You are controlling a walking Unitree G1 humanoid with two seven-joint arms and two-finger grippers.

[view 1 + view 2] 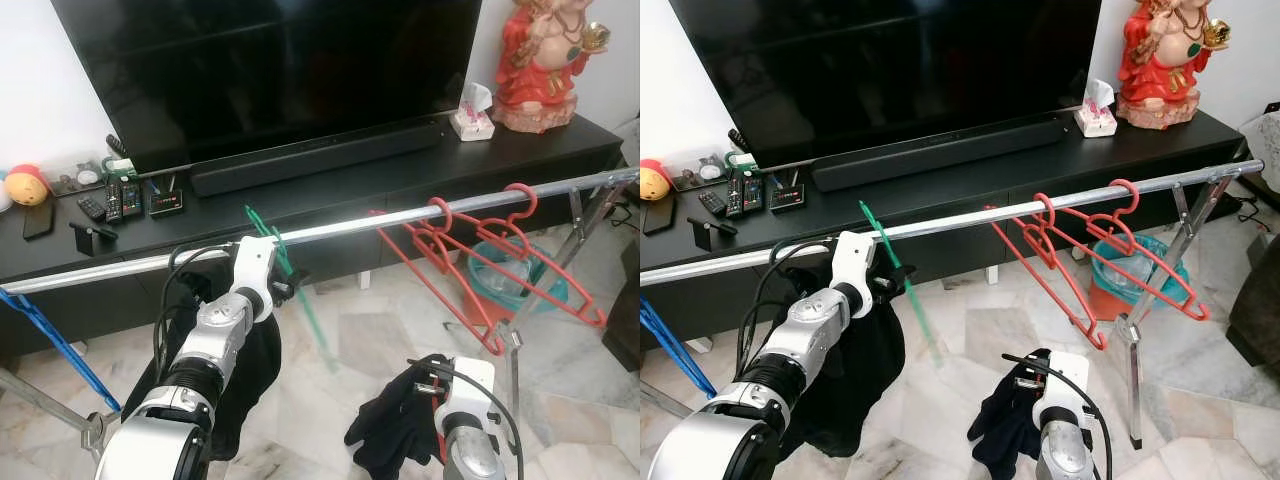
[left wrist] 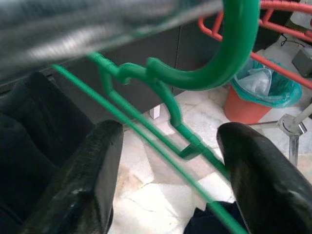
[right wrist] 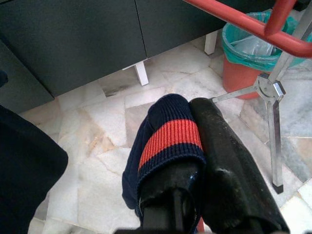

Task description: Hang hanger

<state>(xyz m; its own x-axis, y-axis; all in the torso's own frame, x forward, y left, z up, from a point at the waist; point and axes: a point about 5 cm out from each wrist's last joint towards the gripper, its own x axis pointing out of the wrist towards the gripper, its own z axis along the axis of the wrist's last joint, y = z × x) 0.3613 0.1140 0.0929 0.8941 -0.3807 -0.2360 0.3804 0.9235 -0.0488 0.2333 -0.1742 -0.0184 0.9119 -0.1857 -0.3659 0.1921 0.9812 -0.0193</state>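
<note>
Green hanger (image 2: 214, 73) hooked over the rail (image 1: 400, 220), the left pincer (image 2: 170, 161) spread wide beside it, apparently letting go, while the right pincer (image 3: 195, 146) grips a dark garment (image 3: 165, 136).

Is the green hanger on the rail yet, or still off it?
On. The green hanger's hook curls over the rail, and the open left gripper sits just in front of it, fingers clear of it.

A rail (image 1: 400, 222) runs left to right before the cabinet (image 1: 560, 150). A hanger (image 1: 280, 262) hangs left of middle on it, two hangers (image 1: 470, 250) to the right. The bin (image 1: 510, 272) stands behind those. The television (image 1: 270, 70) sits on the cabinet, a statue (image 1: 538, 62) at its right end.
</note>
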